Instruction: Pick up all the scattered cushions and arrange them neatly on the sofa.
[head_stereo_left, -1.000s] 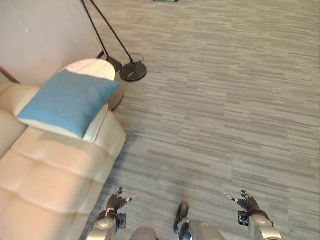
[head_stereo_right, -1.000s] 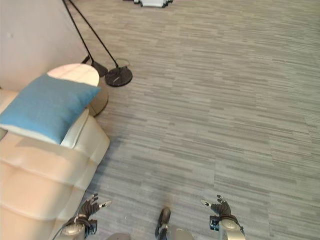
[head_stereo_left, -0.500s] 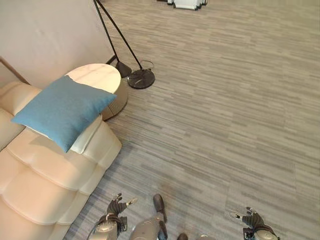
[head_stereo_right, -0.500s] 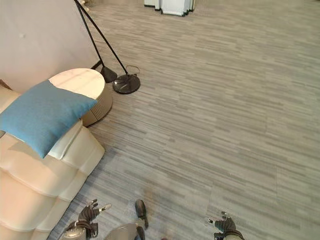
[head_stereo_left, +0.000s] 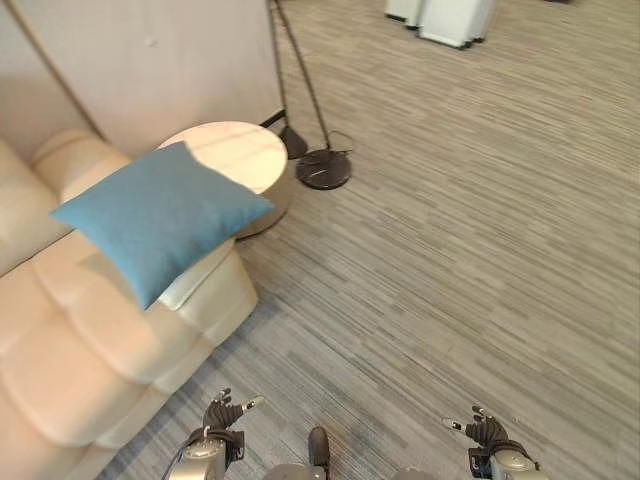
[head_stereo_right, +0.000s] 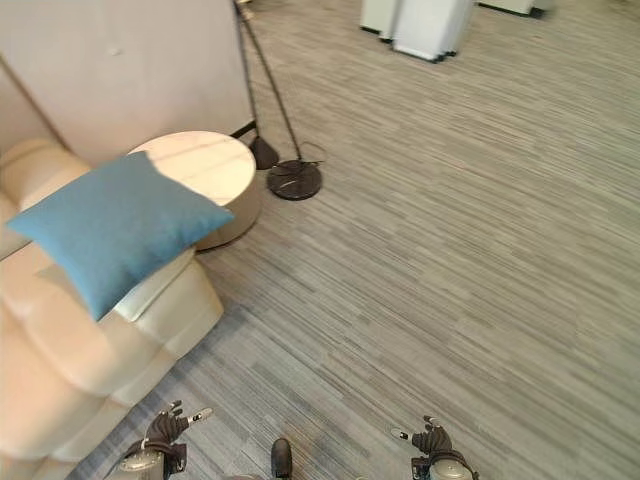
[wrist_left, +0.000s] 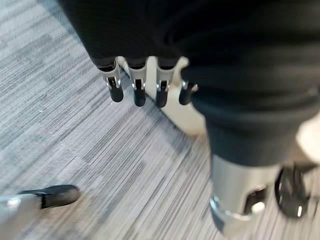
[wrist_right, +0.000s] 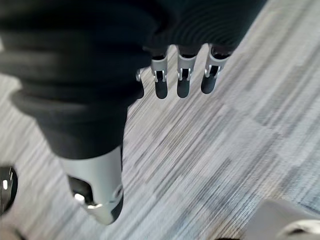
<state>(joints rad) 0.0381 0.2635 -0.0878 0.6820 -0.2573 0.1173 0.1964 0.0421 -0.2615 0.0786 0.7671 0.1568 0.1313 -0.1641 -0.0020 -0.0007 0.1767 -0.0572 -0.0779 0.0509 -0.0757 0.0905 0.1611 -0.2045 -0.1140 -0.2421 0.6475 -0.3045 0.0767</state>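
At 9 o'clock, cream leather sofa (head_stereo_left: 70, 370); square blue fabric cushion (head_stereo_left: 160, 218) lies on its armrest, set diamond-wise, corner toward round white side table (head_stereo_left: 235, 155). Left hand (head_stereo_left: 222, 421) and right hand (head_stereo_left: 482, 434) low, fingers relaxed apart, holding nothing. I judge I'm between cushions; next: locate another.

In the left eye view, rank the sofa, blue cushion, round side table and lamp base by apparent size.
Largest to smallest as they look:
1. cream sofa, though cut off by the view's edge
2. blue cushion
3. round side table, partly covered by the cushion
4. dark lamp base
The table and lamp base stand farther away, so true sizes may differ.
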